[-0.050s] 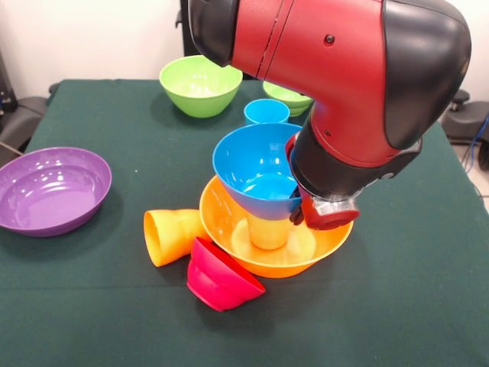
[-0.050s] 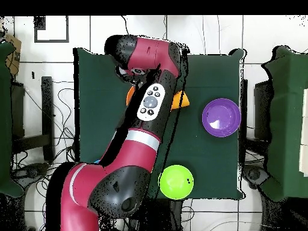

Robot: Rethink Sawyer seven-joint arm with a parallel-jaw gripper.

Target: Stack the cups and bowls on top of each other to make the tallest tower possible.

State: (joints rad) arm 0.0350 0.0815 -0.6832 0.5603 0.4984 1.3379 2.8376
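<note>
Blue bowl [image 1: 256, 170] tilted atop yellow cup [image 1: 269, 229] inside orange bowl [image 1: 229, 222] — gripper [image 1: 317, 214] beside its rim, grip impossible to tell. Best levelled, centred over cup — released gently.

Bright, even overhead light; soft shadows under bowls, glossy glare on purple bowl [image 1: 52, 189].

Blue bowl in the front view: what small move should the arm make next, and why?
Probably level it: the blue bowl leans tilted on the yellow cup inside the orange bowl, with the gripper at its rim.
</note>
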